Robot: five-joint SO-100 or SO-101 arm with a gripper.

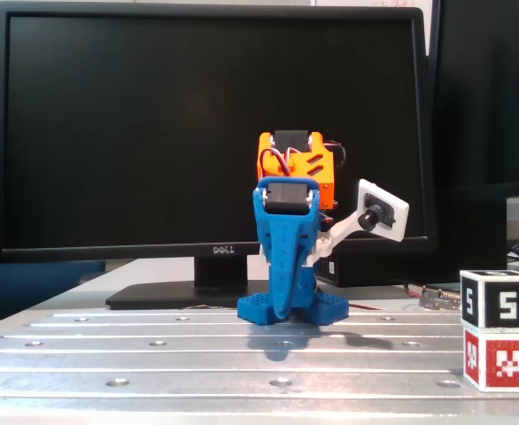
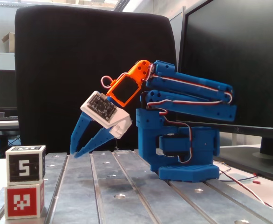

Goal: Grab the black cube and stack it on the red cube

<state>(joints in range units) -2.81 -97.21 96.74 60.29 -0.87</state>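
The black cube is seen resting squarely on top of the red cube, at the right edge of the desk in a fixed view and at the lower left in the other. A white "5" is shown on the black cube's faces; a white blocky pattern is shown on the red one. The hand is seen in a fixed view w/ fingers closed and nothing held, tips pointed down just above the desk, well apart from the stack. The arm is folded back over its blue base. A dark Dell monitor is seen behind the arm, approx. centred
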